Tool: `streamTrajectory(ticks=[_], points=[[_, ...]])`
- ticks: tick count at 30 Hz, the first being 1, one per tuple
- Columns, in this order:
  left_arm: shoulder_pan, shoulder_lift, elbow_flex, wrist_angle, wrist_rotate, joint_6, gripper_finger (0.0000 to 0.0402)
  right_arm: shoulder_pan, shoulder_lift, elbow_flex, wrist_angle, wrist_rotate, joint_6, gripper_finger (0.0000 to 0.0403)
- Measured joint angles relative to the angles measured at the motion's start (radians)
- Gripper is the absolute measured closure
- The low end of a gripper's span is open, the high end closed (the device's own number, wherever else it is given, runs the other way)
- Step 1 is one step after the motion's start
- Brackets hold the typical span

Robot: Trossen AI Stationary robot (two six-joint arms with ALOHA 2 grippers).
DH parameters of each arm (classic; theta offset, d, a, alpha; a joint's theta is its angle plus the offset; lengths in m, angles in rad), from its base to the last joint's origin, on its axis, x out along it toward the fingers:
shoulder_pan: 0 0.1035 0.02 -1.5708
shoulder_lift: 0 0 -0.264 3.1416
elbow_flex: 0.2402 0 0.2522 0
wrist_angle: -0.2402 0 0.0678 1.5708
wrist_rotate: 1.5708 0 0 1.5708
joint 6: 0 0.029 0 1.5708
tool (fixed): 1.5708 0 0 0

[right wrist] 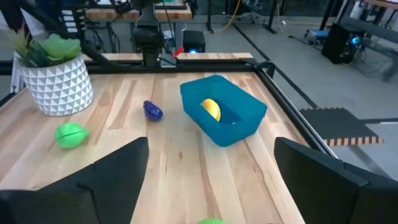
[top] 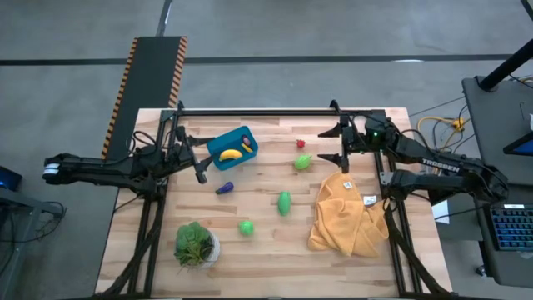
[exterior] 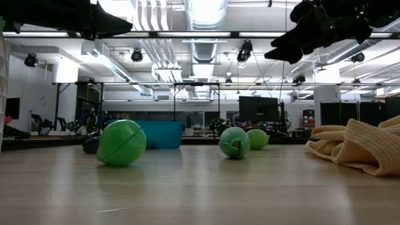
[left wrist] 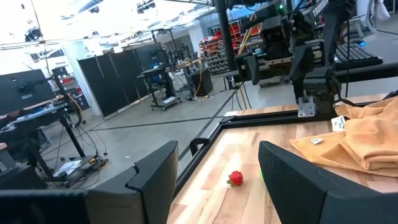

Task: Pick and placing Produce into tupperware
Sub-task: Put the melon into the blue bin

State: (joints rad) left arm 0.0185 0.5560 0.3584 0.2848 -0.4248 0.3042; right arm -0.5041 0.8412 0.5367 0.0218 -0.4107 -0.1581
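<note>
Spanning the scene is a pale wood-plank tabletop (top: 266,242) framed by black rails, set on a grey floor in a workshop with ducts and strip lights overhead. Nearest the front edge stands a leafy green plant (top: 194,242) in a white faceted pot, with a crumpled mustard-yellow cloth (top: 346,215) toward the right. Between them lie a round green piece (top: 246,227) and an oval green piece (top: 285,202); farther back rest a small purple eggplant (top: 224,188), another green piece (top: 302,162) and a tiny red strawberry (top: 301,143). Farthest back sits the teal-blue tupperware (top: 232,147), a smooth rounded-corner tub, with the yellow banana (top: 231,154) lying inside it. The left tool (top: 201,168) is held high just beside the tub, its fingers spread wide and empty. The right tool (top: 337,146) hovers near the strawberry, likewise wide and holding nothing.
</note>
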Motion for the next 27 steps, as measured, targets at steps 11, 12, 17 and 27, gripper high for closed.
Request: streamTrajectory(ticks=[11, 12, 17, 27], points=[[0.0, 0.0, -0.001, 0.0, 0.0, 0.0, 0.0192, 0.021, 0.084, 0.033, -0.08, 0.001, -0.077, 0.0076], [0.0, 0.0, -0.001, 0.0, 0.0, 0.0, 0.0192, 0.027, 0.092, 0.033, -0.079, 0.003, -0.09, 0.0076], [0.0, 0.0, 0.001, 0.0, 0.0, 0.0, 0.0192, 0.064, 0.129, 0.047, -0.079, 0.049, -0.157, 0.0076], [0.0, 0.0, 0.0, 0.001, 0.0, 0.0, 0.0192, 0.161, 0.158, 0.093, -0.152, 0.288, -0.428, 0.0076]])
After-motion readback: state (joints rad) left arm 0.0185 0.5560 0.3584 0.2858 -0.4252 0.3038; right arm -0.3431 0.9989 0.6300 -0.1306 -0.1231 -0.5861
